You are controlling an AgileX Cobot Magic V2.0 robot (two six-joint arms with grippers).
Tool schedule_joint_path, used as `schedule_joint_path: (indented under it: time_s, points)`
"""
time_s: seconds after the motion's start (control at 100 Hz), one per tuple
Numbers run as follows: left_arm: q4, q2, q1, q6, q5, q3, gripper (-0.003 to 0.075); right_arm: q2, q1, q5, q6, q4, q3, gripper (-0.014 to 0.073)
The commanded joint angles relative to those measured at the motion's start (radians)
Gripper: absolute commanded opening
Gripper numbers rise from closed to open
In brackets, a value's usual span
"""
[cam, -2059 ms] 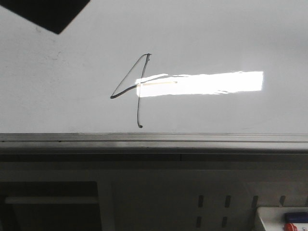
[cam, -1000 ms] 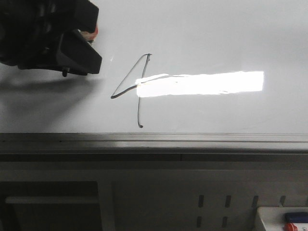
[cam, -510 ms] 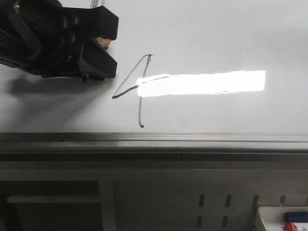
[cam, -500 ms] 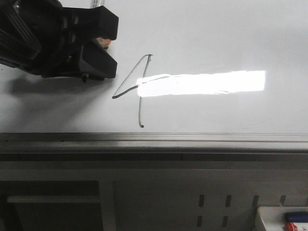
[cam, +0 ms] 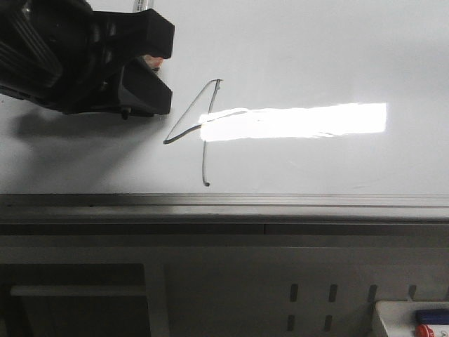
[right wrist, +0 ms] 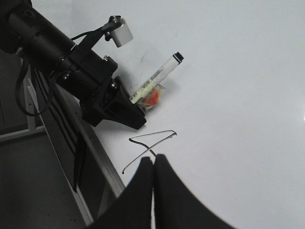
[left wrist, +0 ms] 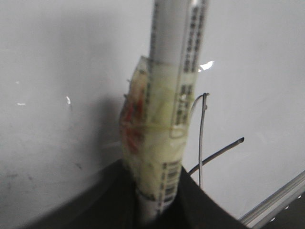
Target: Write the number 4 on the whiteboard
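White marker [right wrist: 157,78] is being gripped by the closed left claw [cam: 144,88] just beside the finished number 4 [cam: 198,126] on the whiteboard [cam: 316,49] (right claw [right wrist: 152,164] is pressed shut, empty).

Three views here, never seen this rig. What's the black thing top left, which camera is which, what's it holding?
It is a two-armed robot at a whiteboard. The front view looks forward over the board. The black mass at top left is the left gripper, shut on a white marker wrapped in yellowish tape. The left wrist view sits on that arm and looks along the marker. The right wrist view sits on the other arm; its right gripper shows as two dark fingers pressed together, holding nothing. On the board is a drawn number 4, beside a bright light glare.
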Motion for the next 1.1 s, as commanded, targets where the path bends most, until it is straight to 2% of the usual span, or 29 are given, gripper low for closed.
schedule_joint_path:
  time_s: [0.0,0.09,0.14,0.39,0.58,1.09]
  points:
    - [-0.018,0.003,0.008,-0.005,-0.003,-0.02,0.023,0.002,-0.006,-0.062,0.002,0.025,-0.026,-0.0066]
    - [-0.027,0.003,0.008,-0.005,-0.001,-0.02,0.0333,0.002,-0.006,-0.062,0.002,0.038,-0.026,-0.0066]
    - [-0.033,0.003,0.008,-0.005,0.001,-0.02,0.0365,0.002,-0.006,-0.062,0.002,0.043,-0.026,-0.0066]
    - [-0.04,0.003,0.008,-0.005,0.005,-0.02,0.0408,0.002,-0.006,-0.061,0.002,0.043,-0.026,-0.0066]
    - [-0.04,-0.012,0.008,-0.005,0.003,-0.02,0.0518,0.002,-0.006,-0.058,0.002,0.043,-0.026,-0.0066]
    - [-0.037,-0.145,0.008,-0.003,-0.003,-0.02,0.0526,0.002,-0.006,-0.058,0.002,0.044,-0.026,-0.0066]
